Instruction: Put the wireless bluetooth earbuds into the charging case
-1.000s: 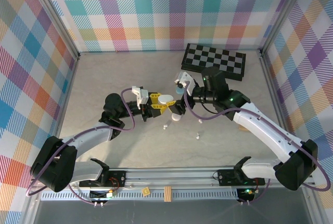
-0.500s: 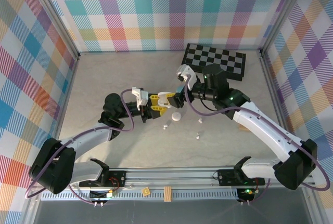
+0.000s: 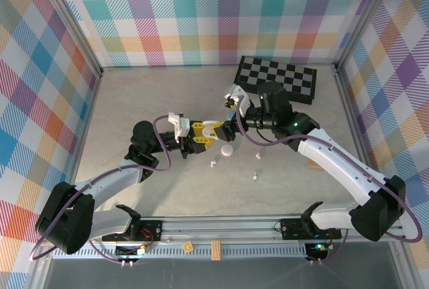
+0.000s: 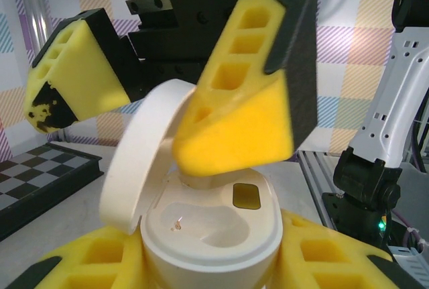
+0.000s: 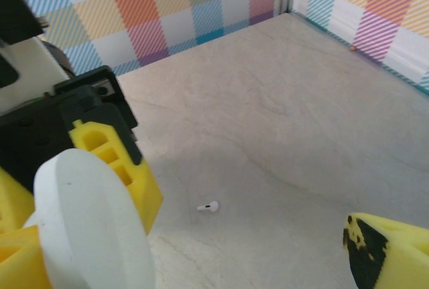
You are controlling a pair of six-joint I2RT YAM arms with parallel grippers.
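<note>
The left gripper (image 3: 202, 137) grips the open case (image 4: 211, 232); the right gripper (image 3: 228, 125) is wide open, empty. The earbud (image 5: 209, 206) looks light, slippery; pinch its stem.

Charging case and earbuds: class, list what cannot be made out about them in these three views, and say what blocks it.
- Left wrist view: a finger of the right gripper covers the rear pocket of the charging case; whether an earbud sits there is hidden.
- Right wrist view: the raised lid hides the case's inside.
- Top view: the loose earbuds are too small to show fine detail.
</note>
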